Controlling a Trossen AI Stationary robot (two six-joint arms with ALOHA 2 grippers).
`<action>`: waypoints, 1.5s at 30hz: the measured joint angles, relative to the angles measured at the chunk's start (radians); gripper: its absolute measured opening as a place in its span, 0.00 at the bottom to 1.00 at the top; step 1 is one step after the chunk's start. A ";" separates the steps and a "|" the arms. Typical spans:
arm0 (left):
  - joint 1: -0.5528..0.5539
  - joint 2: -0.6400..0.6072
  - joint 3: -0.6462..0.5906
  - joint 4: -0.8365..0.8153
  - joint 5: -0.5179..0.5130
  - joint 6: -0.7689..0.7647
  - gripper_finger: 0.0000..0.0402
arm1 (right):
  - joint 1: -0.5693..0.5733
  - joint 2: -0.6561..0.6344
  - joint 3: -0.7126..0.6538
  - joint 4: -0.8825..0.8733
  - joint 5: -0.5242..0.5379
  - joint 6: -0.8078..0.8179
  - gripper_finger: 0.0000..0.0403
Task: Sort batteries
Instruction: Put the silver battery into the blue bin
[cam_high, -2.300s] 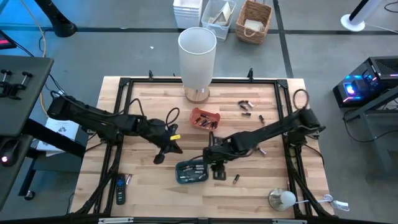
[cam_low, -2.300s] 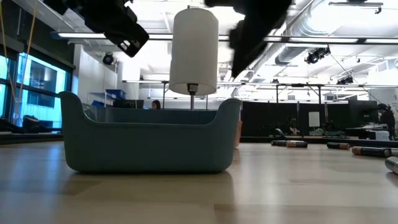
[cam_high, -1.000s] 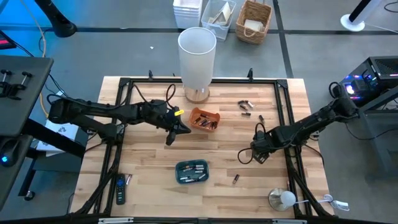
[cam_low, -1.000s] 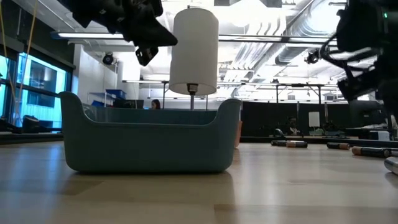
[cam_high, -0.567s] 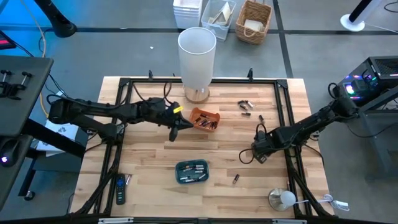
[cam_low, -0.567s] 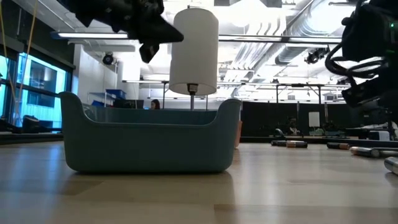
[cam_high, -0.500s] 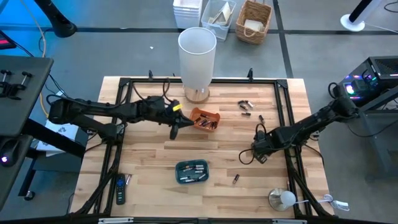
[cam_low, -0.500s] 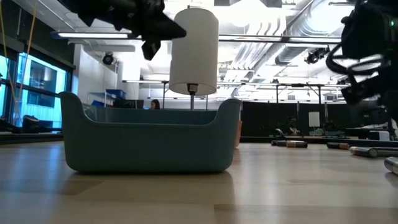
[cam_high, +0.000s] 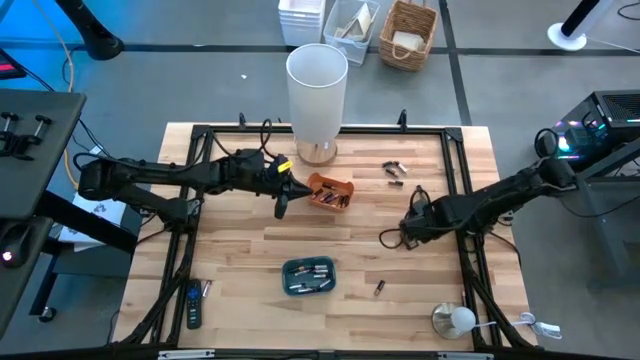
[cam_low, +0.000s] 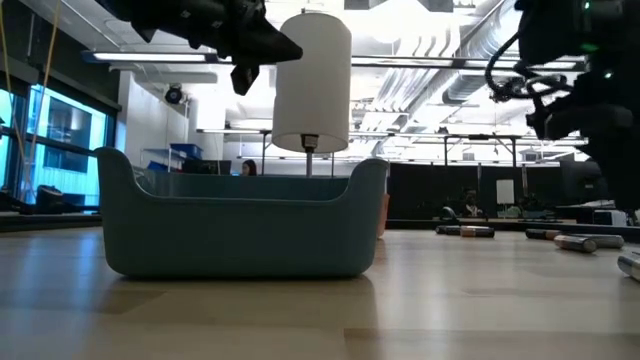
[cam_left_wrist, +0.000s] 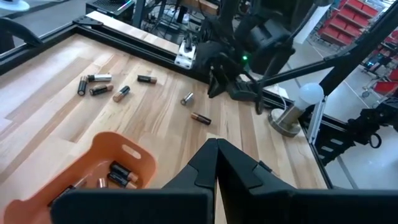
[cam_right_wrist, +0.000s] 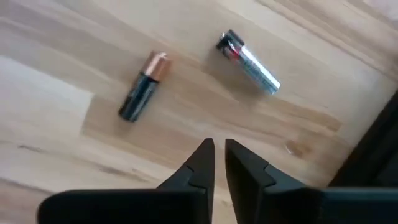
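The batteries lie in several places. Some are loose at the far right (cam_high: 394, 170), one lies near the front (cam_high: 379, 288), and more sit in the orange tray (cam_high: 330, 191) and the teal tray (cam_high: 308, 276). My left gripper (cam_high: 281, 205) hovers shut beside the orange tray's (cam_left_wrist: 106, 168) left end, with nothing seen between its fingers (cam_left_wrist: 216, 146). My right gripper (cam_high: 405, 232) points down above the table's right part. Its fingertips (cam_right_wrist: 219, 148) are shut to a narrow slit with nothing in it. Below it lie a dark, copper-ended battery (cam_right_wrist: 142, 93) and a silvery one (cam_right_wrist: 249, 61).
A tall white lamp (cam_high: 318, 85) stands at the far middle edge. A black remote (cam_high: 193, 307) lies at the near left corner and a bulb on a base (cam_high: 452, 320) at the near right. Black rails (cam_high: 200, 135) frame the table. Bare wood lies between the two trays.
My right gripper has lowered toward the table at the right side and rolled a good deal about its own axis. My left gripper has edged toward the orange tray, its tip lifting slightly. The trays have stayed put, but a loose battery at the right has shifted.
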 joint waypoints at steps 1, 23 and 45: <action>0.000 0.000 0.000 0.000 0.000 0.000 0.00 | -0.010 0.000 -0.010 -0.006 0.000 -0.014 0.11; -0.002 0.000 0.000 -0.031 0.034 -0.081 0.00 | -0.623 0.039 -0.122 0.150 0.094 -0.774 0.48; -0.014 0.000 0.000 -0.024 0.027 -0.111 0.00 | -0.617 0.057 -0.121 0.212 0.008 -0.305 0.48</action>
